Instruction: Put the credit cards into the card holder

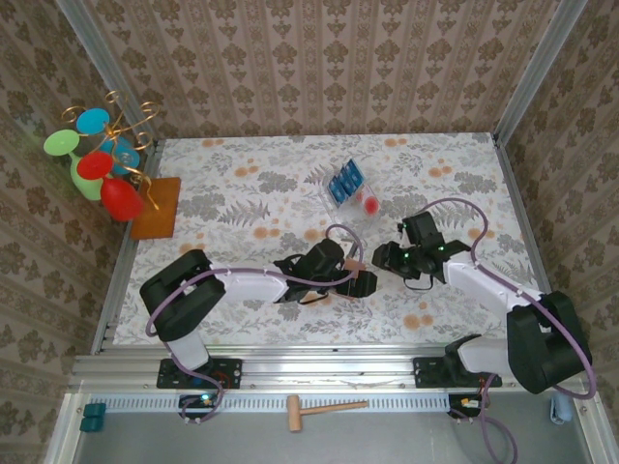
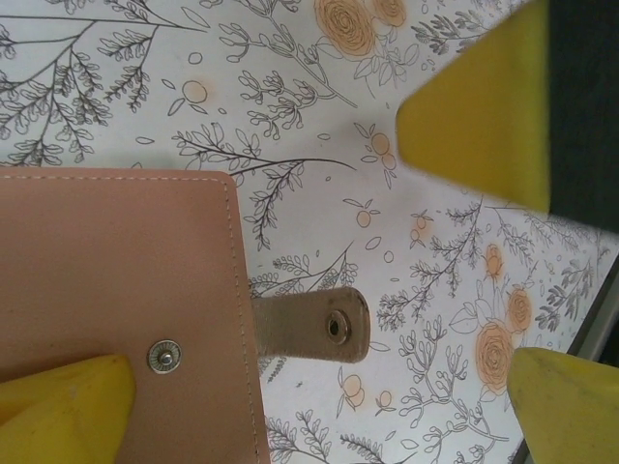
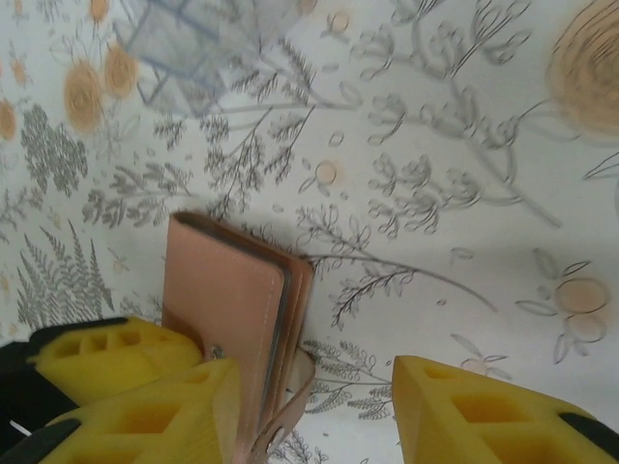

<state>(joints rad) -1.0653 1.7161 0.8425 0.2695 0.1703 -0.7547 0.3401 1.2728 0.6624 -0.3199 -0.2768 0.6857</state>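
The tan card holder lies folded on the floral table between the two grippers. Its strap hangs loose beside the metal snap stud. My left gripper stands wide open, with one yellow finger over the holder's near corner and the other clear of it. My right gripper is open too; its left finger sits clear of the holder, and a wide gap lies before the other finger. Several blue credit cards stand in a clear tray further back.
A corner of the clear tray shows just beyond the holder. An orange-brown mat and a stand of coloured goblets occupy the far left. A wooden hammer lies below the table's front rail. Patterned walls enclose the table.
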